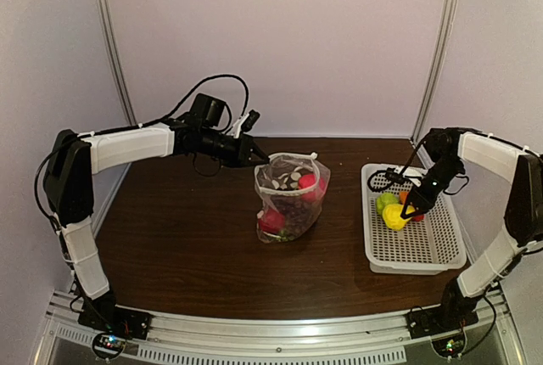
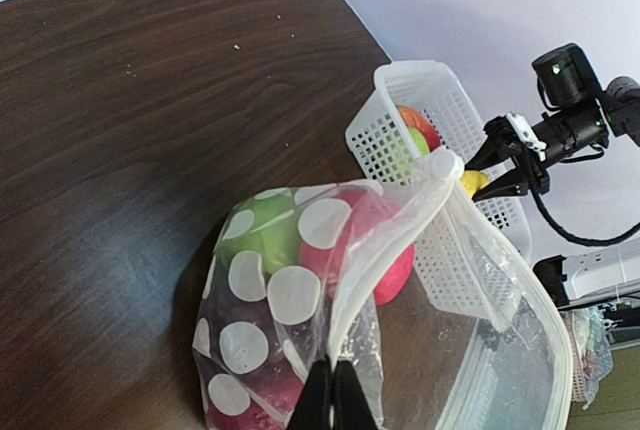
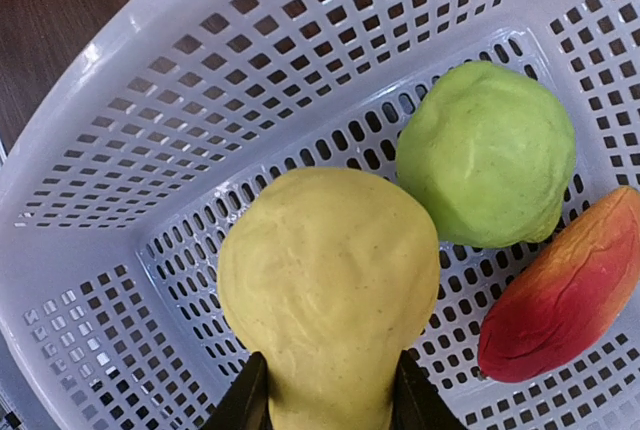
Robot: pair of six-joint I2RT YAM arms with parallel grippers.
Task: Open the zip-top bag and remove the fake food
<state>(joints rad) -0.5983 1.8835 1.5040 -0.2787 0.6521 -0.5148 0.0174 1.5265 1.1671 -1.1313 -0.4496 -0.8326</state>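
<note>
The left claw (image 2: 333,390) was drawn narrow, its two fingertips pinching a fold of clear film at the mouth edge of the zip-top bag (image 1: 293,199). The bag hung from that pinch point and extended ahead of the claw, with its lower end resting on the dark wooden table (image 1: 170,238). The bag mouth gaped open beyond the fingertips. Inside the bag, behind the dotted wall, lay a pink fruit (image 2: 385,250), a green fruit (image 2: 265,235) and darker purple pieces lower down. The right claw (image 3: 330,405) was clamped on a yellow lemon (image 3: 330,290), one finger on each side of its narrow end. That claw was positioned inside the white perforated basket (image 3: 150,100), well apart from the bag. Beyond the lemon, to the claw's right in the wrist view, a green apple (image 3: 487,155) lay on the basket floor, just beside the lemon. A red-orange fruit slice (image 3: 565,300) lay next to the apple. Whether the lemon touched the basket floor could not be determined.
</note>
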